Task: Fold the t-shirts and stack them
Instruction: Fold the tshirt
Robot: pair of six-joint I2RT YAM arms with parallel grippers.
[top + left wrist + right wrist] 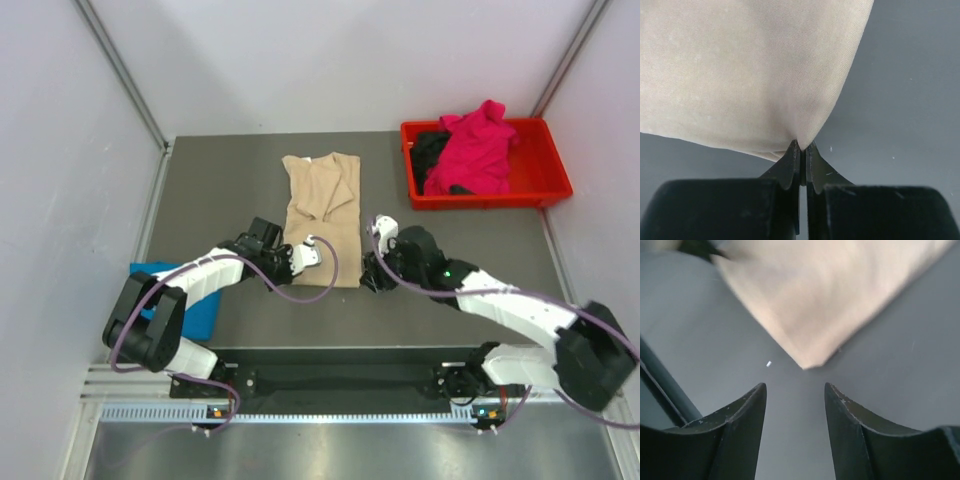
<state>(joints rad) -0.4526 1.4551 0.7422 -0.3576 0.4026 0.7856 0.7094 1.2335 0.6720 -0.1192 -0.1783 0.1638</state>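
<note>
A beige-tan t-shirt (322, 215) lies flat on the grey table, folded into a long strip. My left gripper (296, 268) is shut on its near left corner; the left wrist view shows the cloth (750, 70) pinched between the closed tips (803, 146). My right gripper (368, 278) is open and empty, just short of the near right corner (812, 360), which lies ahead of its tips (795, 390). A magenta-pink t-shirt (475, 150) and a black t-shirt (428, 150) lie bunched in the red tray. A bright blue t-shirt (190, 300) lies at the near left, partly under my left arm.
The red plastic tray (545, 185) stands at the back right corner of the table. Grey walls close in the table on three sides. A metal rail runs along the near edge by the arm bases.
</note>
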